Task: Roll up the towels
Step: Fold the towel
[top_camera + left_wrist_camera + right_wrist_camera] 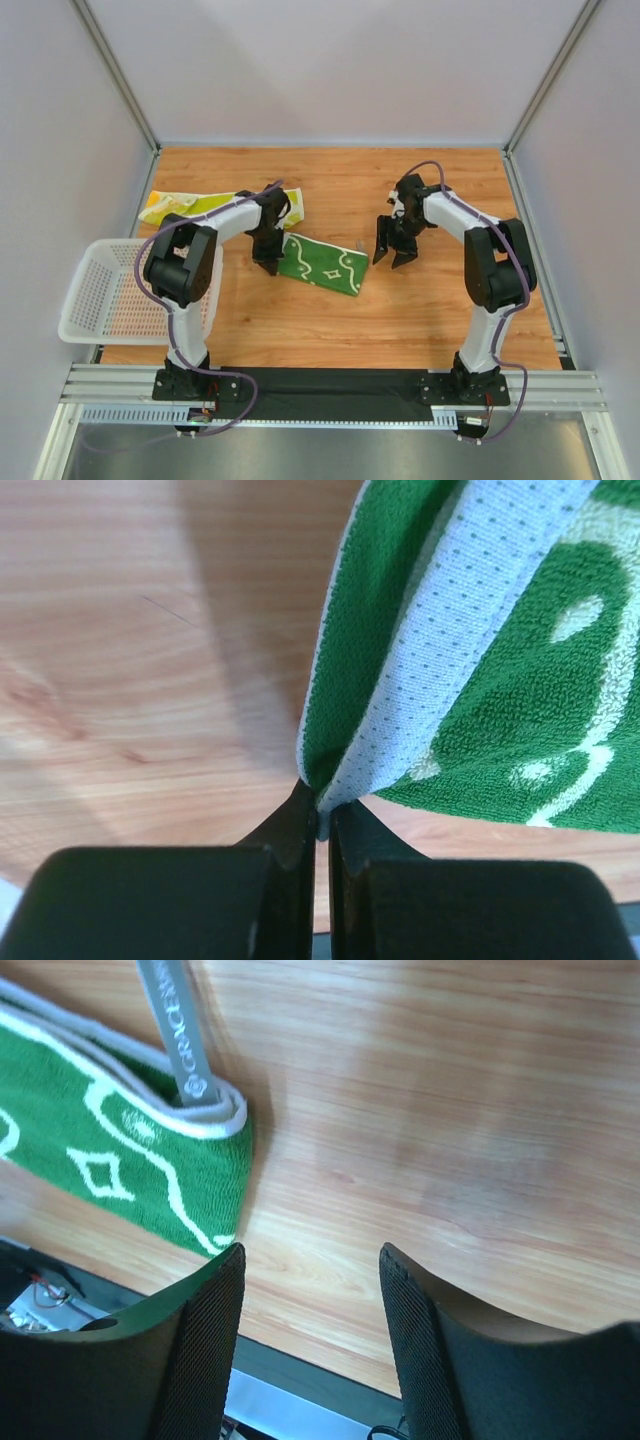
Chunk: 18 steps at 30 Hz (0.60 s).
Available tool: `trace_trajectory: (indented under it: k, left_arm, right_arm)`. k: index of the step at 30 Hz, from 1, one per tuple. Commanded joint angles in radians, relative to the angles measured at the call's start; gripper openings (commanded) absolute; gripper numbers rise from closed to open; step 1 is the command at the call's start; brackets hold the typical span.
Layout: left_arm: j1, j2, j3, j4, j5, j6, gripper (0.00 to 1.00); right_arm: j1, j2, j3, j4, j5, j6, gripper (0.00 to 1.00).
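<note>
While the left tool [322, 818] clamps the green towel [500, 720], seemingly a corner, the right tool [310, 1255] gapes alongside; next, curl that edge over.

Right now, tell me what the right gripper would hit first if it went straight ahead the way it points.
The right gripper would probably meet bare table; the green towel lies just beside that line.

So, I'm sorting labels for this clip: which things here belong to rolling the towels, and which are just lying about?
Job: green towel, pinched by left gripper; lime-yellow towel; open right gripper.
Lying about: white mesh basket.
</note>
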Motion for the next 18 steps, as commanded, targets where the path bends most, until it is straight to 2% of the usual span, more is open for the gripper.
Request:
trace_trajectory:
  k: [1, 5, 9, 12, 16, 18]
  left_arm:
    - [0.01, 0.017, 0.045, -0.04, -0.082, 0.068, 0.01]
    - [0.01, -0.01, 0.06, -0.056, -0.085, 0.091, 0.15]
    - [0.01, -0.081, 0.085, -0.083, -0.087, 0.108, 0.34]
    - [-0.002, -0.137, 0.097, -0.104, -0.113, 0.106, 0.44]
    - [-0.05, -0.197, 0.105, -0.13, -0.139, 0.094, 0.47]
    - [-0.07, -0.231, 0.102, -0.144, -0.156, 0.079, 0.47]
  right_arm:
    - [-0.001, -0.063, -0.013, 0.062, -0.128, -0.013, 0.58]
    - [0.01, -0.077, -0.021, 0.094, -0.258, -0.013, 0.59]
    - [0.022, -0.08, -0.033, 0.125, -0.31, -0.002, 0.59]
    - [0.03, -0.077, -0.033, 0.145, -0.344, 0.017, 0.59]
    - [0.053, -0.035, 0.006, 0.166, -0.378, 0.05, 0.59]
    - [0.059, -0.002, 0.026, 0.197, -0.398, 0.082, 0.55]
